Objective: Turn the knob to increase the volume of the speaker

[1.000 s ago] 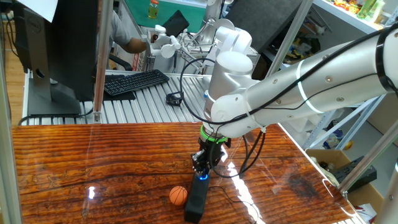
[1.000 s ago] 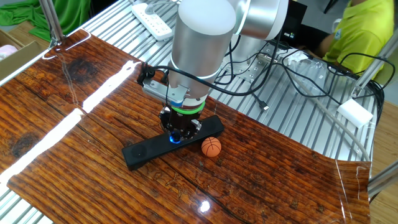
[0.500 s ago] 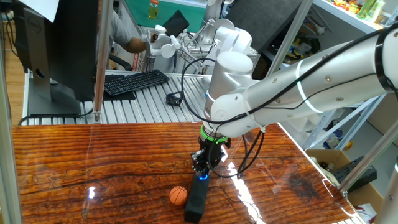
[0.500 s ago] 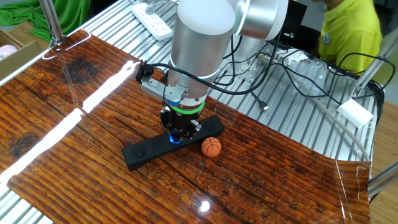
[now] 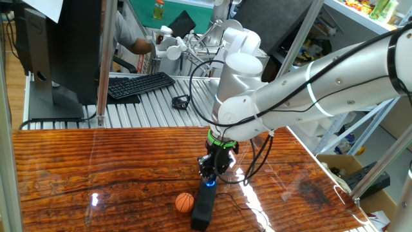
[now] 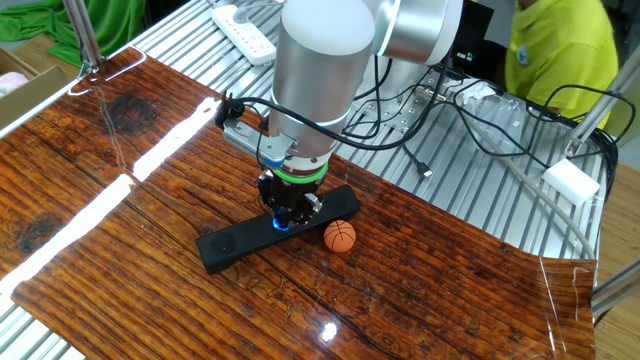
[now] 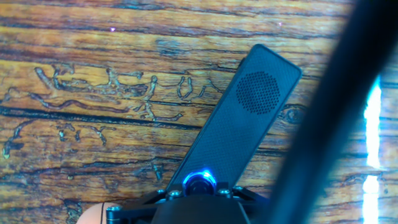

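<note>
The speaker (image 5: pixel 205 206) is a long slim black bar lying on the wooden table; it also shows in the other fixed view (image 6: pixel 232 244) and in the hand view (image 7: pixel 242 118). Its knob (image 7: pixel 199 183) glows blue, and the glow shows under the fingers in both fixed views (image 5: pixel 208 183) (image 6: pixel 281 222). My gripper (image 5: pixel 209 176) points straight down onto the knob and is shut on it (image 6: pixel 286 214). In the hand view only the gripper's (image 7: pixel 198 194) dark base shows, just behind the knob. A small orange ball (image 5: pixel 185 202) (image 6: pixel 340 235) lies beside the speaker.
A black keyboard (image 5: pixel 138 84) and a monitor (image 5: pixel 58 51) stand on the metal bench behind the table. A white power strip (image 6: pixel 243 32), loose cables (image 6: pixel 470 110) and a person in yellow (image 6: pixel 560 50) are there too. A blurred black cable (image 7: pixel 323 124) crosses the hand view.
My wrist has turned a little about its vertical axis while staying on the knob; the side bracket with its cable has swung. The speaker and the ball have not moved.
</note>
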Controlling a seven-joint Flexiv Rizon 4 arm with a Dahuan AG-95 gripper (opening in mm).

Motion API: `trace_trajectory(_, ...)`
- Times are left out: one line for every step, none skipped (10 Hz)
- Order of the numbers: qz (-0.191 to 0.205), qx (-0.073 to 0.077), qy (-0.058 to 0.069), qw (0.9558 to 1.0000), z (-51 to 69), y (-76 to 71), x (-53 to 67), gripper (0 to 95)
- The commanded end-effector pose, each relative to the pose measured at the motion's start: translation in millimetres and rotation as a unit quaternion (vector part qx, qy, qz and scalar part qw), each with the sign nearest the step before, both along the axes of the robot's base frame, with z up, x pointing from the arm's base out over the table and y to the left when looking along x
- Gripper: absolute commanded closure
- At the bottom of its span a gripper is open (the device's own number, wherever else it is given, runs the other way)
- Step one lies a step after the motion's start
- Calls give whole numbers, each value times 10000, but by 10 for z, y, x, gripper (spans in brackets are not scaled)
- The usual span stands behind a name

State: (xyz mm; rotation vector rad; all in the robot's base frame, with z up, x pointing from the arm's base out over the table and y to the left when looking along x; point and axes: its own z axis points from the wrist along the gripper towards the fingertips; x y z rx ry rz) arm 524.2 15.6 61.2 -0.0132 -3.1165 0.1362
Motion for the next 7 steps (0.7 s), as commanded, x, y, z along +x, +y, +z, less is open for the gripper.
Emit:
trace_trajectory(-138,2,6,9999,-4,0,8,950)
trace_trajectory(-198,5,13,9998,-4,0,8,950)
trace_trajectory(-241,6,8,9997,-4,0,8,950)
trace_trajectory(-325,3,4,9995,-5,0,8,950)
trace_trajectory(-437,-6,28,9990,-5,0,8,950)
trace_trajectory(-486,-9,26,9988,-5,0,8,950)
trace_trajectory(-545,-12,19,9985,-5,0,8,950)
